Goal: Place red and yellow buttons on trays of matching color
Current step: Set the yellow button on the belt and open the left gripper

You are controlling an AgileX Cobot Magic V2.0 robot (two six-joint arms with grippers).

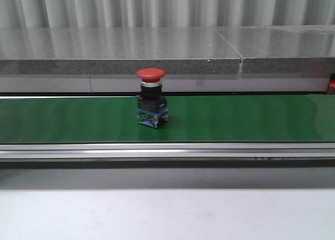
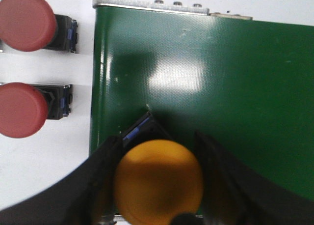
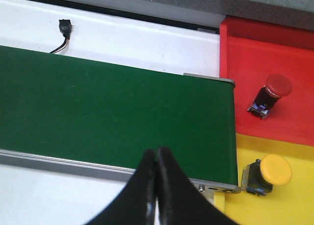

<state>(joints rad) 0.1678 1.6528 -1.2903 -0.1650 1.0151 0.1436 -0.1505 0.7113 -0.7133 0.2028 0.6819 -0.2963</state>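
The left gripper point(image 2: 159, 185) is holding a yellow button point(image 2: 158, 182) by its sides, over the near edge of the green conveyor belt point(image 2: 221, 87), close to the belt's end, and judging by that, the step in hand is setting this button onto the belt. To do it well the gripper should be lowering it upright, well inside the edge, before letting go; whether its base is already touching the belt cannot be told from this angle. Just off that belt end, two red buttons point(image 2: 24, 21) are lying on the white table. Farther along, a red button point(image 1: 151, 97) is standing upright mid-belt. At the far end the right gripper point(image 3: 157, 185) is hovering with fingers pressed together, empty, beside a yellow tray point(image 3: 294, 205) and a red tray point(image 3: 274, 122), each already holding one matching button.
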